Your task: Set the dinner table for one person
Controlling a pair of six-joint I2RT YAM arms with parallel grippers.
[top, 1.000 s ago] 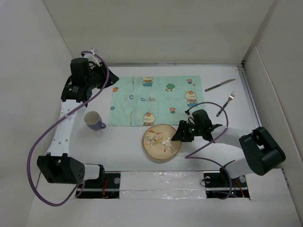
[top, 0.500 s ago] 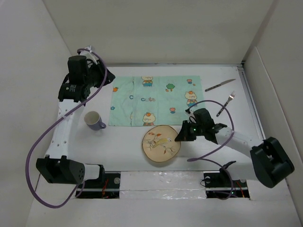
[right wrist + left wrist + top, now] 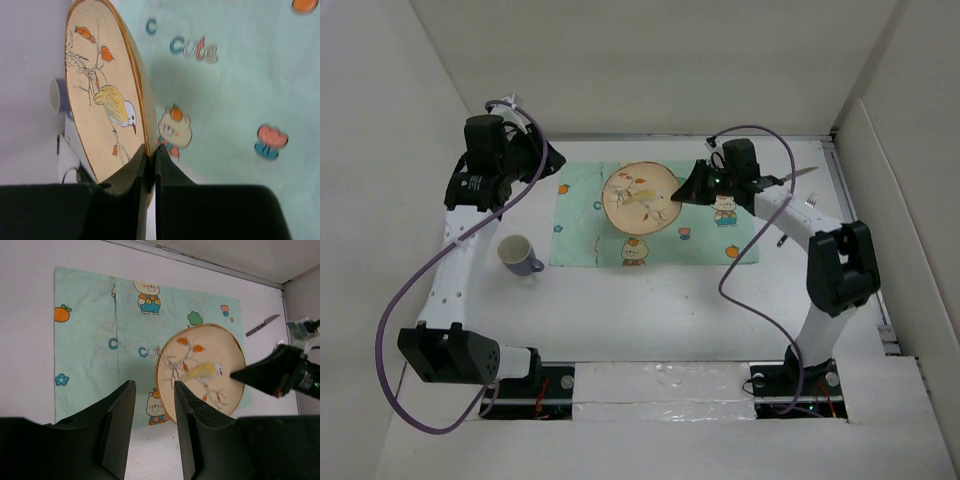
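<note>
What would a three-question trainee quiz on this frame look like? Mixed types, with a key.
1. True or false: the right gripper is shut on the rim of the plate.
2. Relative to the mat, the mug stands: A) on it; B) to its left, on the bare table; C) beyond its far edge.
3. Fill in: the left gripper is ___ (open/shut), holding nothing.

Key: 1 true; 2 B; 3 open.

The large, flat, white rectangular tabletop (image 3: pixel 650 310) lies level, filling most of the overhead view, boxed in by plain white side walls (image 3: pixel 380 150).
</note>
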